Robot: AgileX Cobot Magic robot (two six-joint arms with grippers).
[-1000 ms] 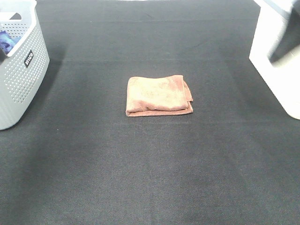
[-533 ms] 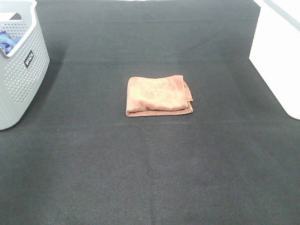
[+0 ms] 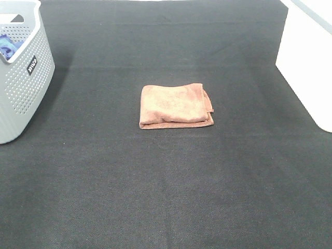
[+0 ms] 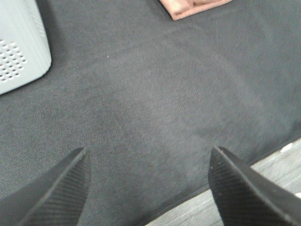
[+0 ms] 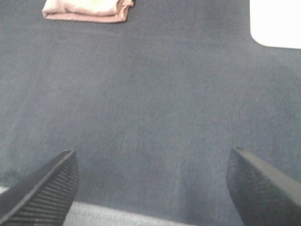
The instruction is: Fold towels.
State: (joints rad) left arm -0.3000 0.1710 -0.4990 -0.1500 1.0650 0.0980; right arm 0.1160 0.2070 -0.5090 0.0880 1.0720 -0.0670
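left gripper [image 4: 149, 188] agape, empty | right gripper [image 5: 153, 188] agape, empty | folded towel [image 3: 175, 106] cropped in wrist views

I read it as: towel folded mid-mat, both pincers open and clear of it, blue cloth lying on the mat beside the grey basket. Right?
Not quite. The blue cloth is inside the grey basket, not on the mat, as the exterior high view shows. The rest holds: the towel lies folded mid-mat, and the left pincer and right pincer are open, clear of it.
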